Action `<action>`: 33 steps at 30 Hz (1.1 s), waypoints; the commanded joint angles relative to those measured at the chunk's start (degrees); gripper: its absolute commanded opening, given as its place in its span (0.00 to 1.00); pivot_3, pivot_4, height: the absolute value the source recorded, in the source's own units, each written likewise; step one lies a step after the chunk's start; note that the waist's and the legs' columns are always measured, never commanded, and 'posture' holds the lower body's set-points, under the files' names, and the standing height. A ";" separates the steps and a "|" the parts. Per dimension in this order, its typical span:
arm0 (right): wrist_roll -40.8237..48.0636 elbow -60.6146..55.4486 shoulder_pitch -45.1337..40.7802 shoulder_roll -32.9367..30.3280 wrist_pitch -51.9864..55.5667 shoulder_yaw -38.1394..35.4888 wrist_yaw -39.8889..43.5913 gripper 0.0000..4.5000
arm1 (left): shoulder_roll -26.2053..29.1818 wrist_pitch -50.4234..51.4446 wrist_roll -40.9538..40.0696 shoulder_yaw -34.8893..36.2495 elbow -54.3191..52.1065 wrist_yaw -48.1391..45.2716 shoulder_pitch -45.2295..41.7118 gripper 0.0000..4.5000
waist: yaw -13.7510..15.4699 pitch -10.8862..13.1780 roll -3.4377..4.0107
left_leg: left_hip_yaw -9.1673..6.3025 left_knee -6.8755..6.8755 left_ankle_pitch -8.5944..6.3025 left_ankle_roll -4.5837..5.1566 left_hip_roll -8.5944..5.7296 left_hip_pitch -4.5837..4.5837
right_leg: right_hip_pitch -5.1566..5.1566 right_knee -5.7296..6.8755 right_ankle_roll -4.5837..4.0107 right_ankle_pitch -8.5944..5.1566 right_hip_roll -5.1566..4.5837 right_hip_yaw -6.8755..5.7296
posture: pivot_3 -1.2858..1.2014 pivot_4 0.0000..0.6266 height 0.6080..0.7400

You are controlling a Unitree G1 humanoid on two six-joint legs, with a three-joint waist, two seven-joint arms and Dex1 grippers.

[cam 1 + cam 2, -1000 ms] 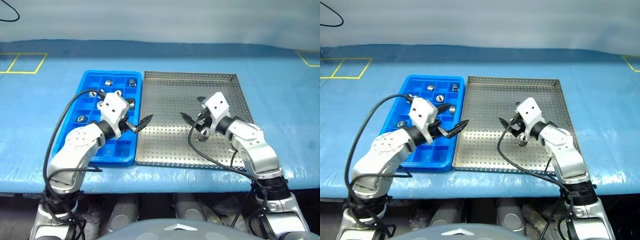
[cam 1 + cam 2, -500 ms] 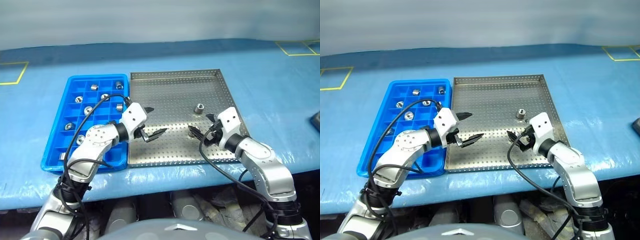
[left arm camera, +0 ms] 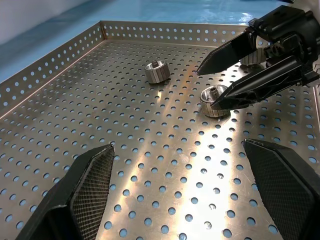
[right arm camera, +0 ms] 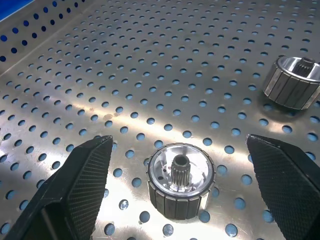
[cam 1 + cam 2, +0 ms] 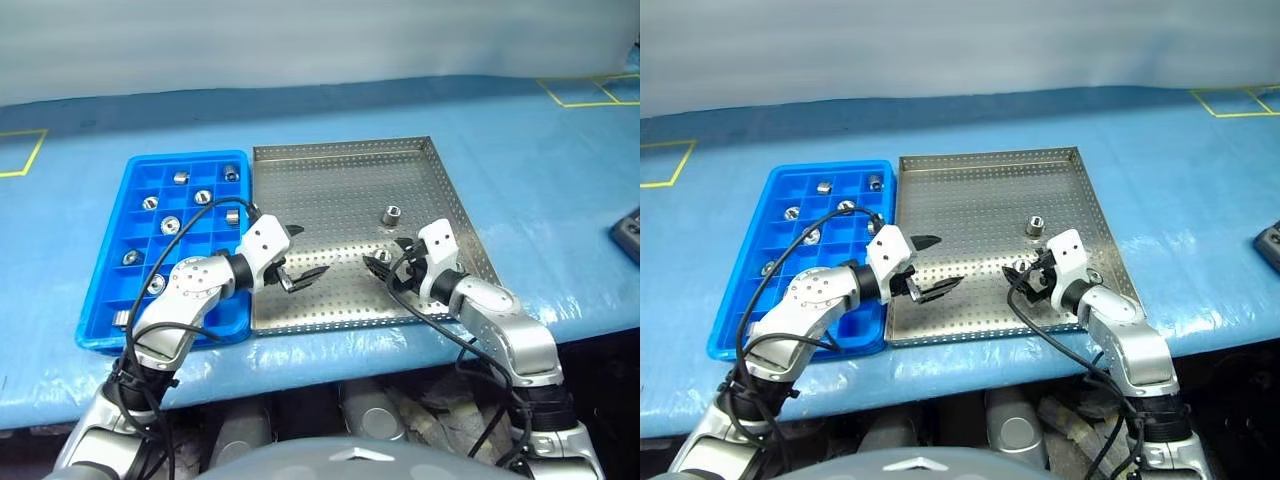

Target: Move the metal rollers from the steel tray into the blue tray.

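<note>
The steel tray (image 5: 340, 180) lies on the blue table cover, with the blue tray (image 5: 100, 320) against its left side. Several metal rollers sit in the blue tray's compartments, one of them (image 5: 170, 225) near its middle. Three rollers lie on the steel tray. One roller (image 4: 180, 180) stands between the spread fingers of my right gripper (image 5: 388, 255), which is open and low over the tray. Another roller (image 5: 391, 214) lies free farther back. My left gripper (image 5: 312, 250) is open and empty over the steel tray's left half, pointing at the right gripper (image 3: 250, 65).
A dark object (image 5: 628, 232) lies at the table's right edge. Yellow tape marks (image 5: 590, 92) are on the cover at the far right and far left. The steel tray's raised rim (image 3: 50, 70) borders the working area.
The camera has swung. My left gripper has moved from the blue tray's edge to over the steel tray and sunk. The right gripper has dropped and rolled, its fingers now either side of a roller.
</note>
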 commanded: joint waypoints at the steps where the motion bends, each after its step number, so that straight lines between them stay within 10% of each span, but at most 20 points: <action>1: -0.37 0.31 -1.29 -0.08 -0.29 0.34 0.08 1.00 | 0.30 -0.96 0.81 0.61 -2.80 0.85 0.18 1.00 | 0.17 0.00 0.00 | 0.00 0.00 0.00 0.00 0.00 0.00 | 0.00 0.00 0.00 0.00 -0.03 0.00 | 0.42 0.24 1.00; 13: -1.68 1.69 -1.49 -0.07 0.75 -0.51 -3.08 0.38 | 0.27 -1.21 1.15 0.84 -2.68 1.07 0.30 1.00 | 0.69 0.00 0.00 | -0.01 0.00 0.00 0.00 -0.01 -0.01 | 0.00 -0.01 0.00 0.00 -0.07 -0.01 | 0.42 0.24 1.00; 24: -1.41 -0.59 -3.67 0.70 -0.84 -0.60 -3.83 0.38 | 1.58 0.33 0.07 4.16 -5.94 1.88 2.55 1.00 | 0.66 0.01 0.02 | -0.01 -0.02 0.00 0.00 0.01 -0.01 | -0.03 0.00 0.00 0.00 -0.06 0.01 | 0.44 0.24 1.00; 33: -1.89 3.10 -15.85 3.49 -3.95 6.19 2.06 0.38 | 6.66 7.81 -2.05 21.14 -20.24 6.73 17.40 1.00 | 2.52 0.10 0.08 | -0.05 -0.05 0.02 -0.05 0.12 -0.06 | -0.15 0.05 -0.05 -0.02 -0.01 -0.04 | 0.49 0.24 1.00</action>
